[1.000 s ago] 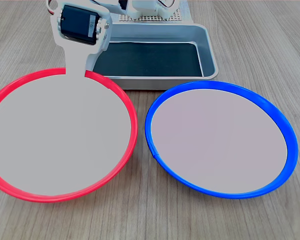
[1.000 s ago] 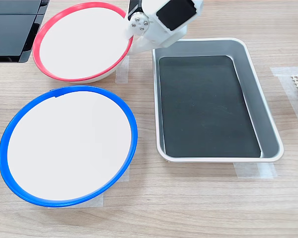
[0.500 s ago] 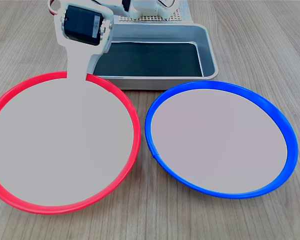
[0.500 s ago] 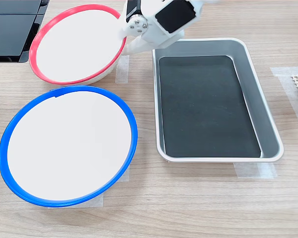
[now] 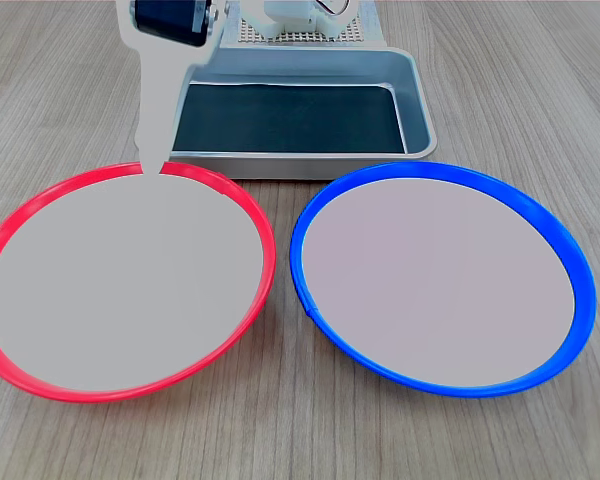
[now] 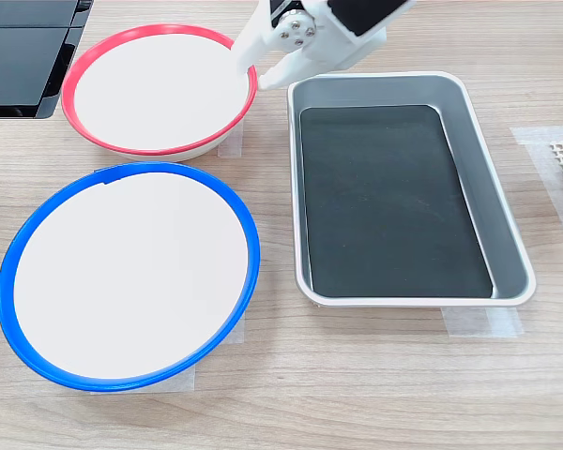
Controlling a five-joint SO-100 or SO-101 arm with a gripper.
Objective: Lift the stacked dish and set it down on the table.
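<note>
The stacked dish (image 5: 125,285), red-rimmed with a pale inside, lies flat on the table (image 5: 520,90) at the first exterior view's left. In the second exterior view the stacked dish (image 6: 155,89) sits at the top left. My gripper (image 6: 251,67) is at its right rim and open: one white finger reaches over the inside, the other stands outside the wall. In the first exterior view only one long white finger of the gripper (image 5: 152,160) shows, its tip at the dish's far rim.
A same-sized blue-rimmed dish (image 5: 440,280) rests beside the red one. A grey tray (image 6: 507,225) with a dark bottom stands behind them in the first exterior view. A black object (image 6: 19,56) sits at the second exterior view's top left. Tape strips (image 6: 479,322) mark the table.
The red dish has come down from a raised, tilted hold and now lies level on the table. The gripper's body has risen and its fingers have spread at the rim.
</note>
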